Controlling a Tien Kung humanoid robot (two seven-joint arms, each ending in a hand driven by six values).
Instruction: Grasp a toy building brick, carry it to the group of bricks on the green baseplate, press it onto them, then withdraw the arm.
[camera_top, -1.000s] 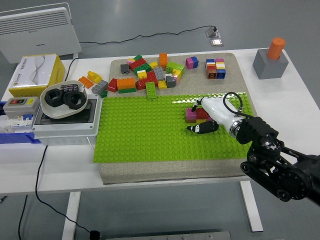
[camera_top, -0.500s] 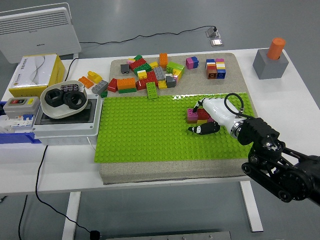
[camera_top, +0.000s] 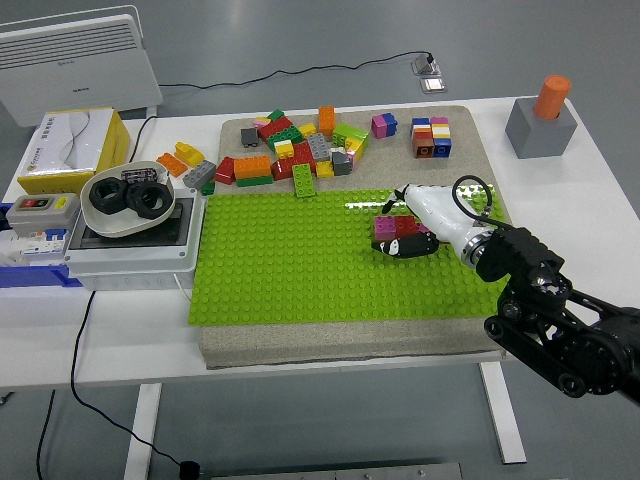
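1. Far to the left of the right hand (camera_top: 415, 228), a yellow box (camera_top: 72, 150) and a grey tray with black rings (camera_top: 127, 199) sit at the table's left end.
2. Up and to the left of the hand, a loose pile of bricks (camera_top: 295, 150) lies on the beige mat (camera_top: 330, 345), just beyond the far edge of the green baseplate (camera_top: 290, 265).
3. Directly at the hand's fingertips, the group of bricks (camera_top: 395, 228) stands on the baseplate, a magenta one leftmost and red beside it.
4. The hand, white-shelled with black fingers, is curled over the group's right side, its fingers open around it, not gripping a brick; whether it presses on the group or is lifting away cannot be told.
5. Up and to the right of the hand, a grey block with an orange cylinder (camera_top: 541, 118) stands well apart.
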